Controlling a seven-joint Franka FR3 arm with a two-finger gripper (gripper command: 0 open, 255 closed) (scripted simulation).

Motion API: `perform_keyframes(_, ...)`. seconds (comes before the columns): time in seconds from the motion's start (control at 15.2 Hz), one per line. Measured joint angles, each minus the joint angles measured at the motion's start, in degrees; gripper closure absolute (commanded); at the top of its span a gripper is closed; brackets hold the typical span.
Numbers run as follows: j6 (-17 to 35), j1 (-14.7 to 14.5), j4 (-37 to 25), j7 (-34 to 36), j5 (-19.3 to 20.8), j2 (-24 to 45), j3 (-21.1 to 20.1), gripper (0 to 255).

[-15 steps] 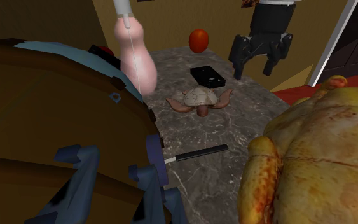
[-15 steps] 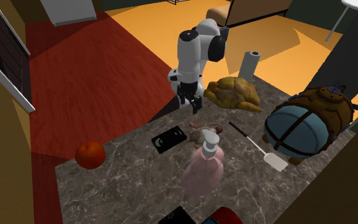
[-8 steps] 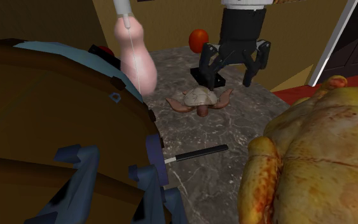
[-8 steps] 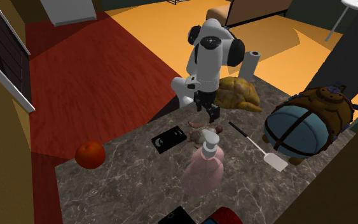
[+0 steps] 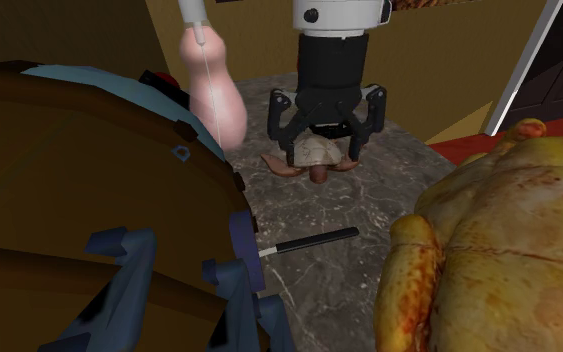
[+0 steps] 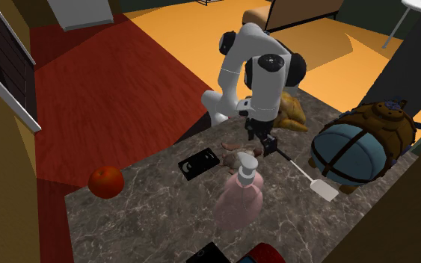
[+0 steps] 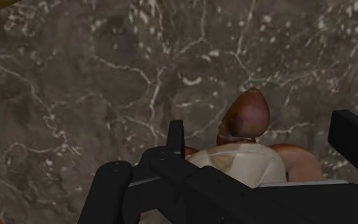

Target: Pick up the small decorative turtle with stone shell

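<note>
The small turtle (image 5: 316, 157) has a pale stone-like shell and brown flippers, and lies on the dark marble tabletop (image 5: 369, 200). My black gripper (image 5: 321, 148) hangs just above it, open, with one finger on each side of the shell and neither touching it. In the wrist view the brown head (image 7: 247, 114) and pale shell (image 7: 241, 164) sit between the spread fingers (image 7: 355, 143). In the second exterior view the gripper (image 6: 265, 143) is close beside the turtle (image 6: 233, 158), which the pink bottle's pump partly hides.
A pink soap bottle (image 5: 214, 92) stands just to the shoulder view's left of the turtle. A black-handled spatula (image 5: 309, 241) lies nearer the camera. A roast chicken (image 5: 499, 250) and a big brown and blue bag (image 5: 89, 200) flank it. A black box (image 6: 200, 162) and an orange fruit (image 6: 105, 181) lie beyond.
The arm has swung toward the shoulder view's left and come down, from beside the black box to directly over the turtle. The fingers have stayed open.
</note>
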State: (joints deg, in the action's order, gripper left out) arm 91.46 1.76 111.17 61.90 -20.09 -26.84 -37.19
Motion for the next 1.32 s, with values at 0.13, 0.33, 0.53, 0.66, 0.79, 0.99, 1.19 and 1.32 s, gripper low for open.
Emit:
perform_keyframes(0.13, 1.4, -0.1, 1.6, -0.1, -0.3, -0.2, -0.3, 0)
perform_keyframes(0.33, 3.5, -0.2, 3.8, -0.3, -0.6, -0.4, -0.8, 0)
perform_keyframes(0.53, 4.0, -0.3, 4.5, -0.4, -0.7, -0.6, -0.8, 255)
perform_keyframes(0.66, 4.0, -0.4, 4.6, -0.4, -0.8, -0.7, -0.8, 255)
perform_keyframes(0.79, 4.0, -0.4, 4.6, -0.5, -0.8, -0.7, -0.8, 255)
perform_keyframes(0.99, 4.0, -0.4, 4.6, -0.5, -0.8, -0.7, -0.8, 255)
perform_keyframes(1.19, 3.1, -0.3, 3.7, -0.4, -0.6, -0.6, -0.5, 255)
perform_keyframes(1.32, 1.8, -0.2, 2.1, -0.1, -0.4, -0.3, -0.4, 255)
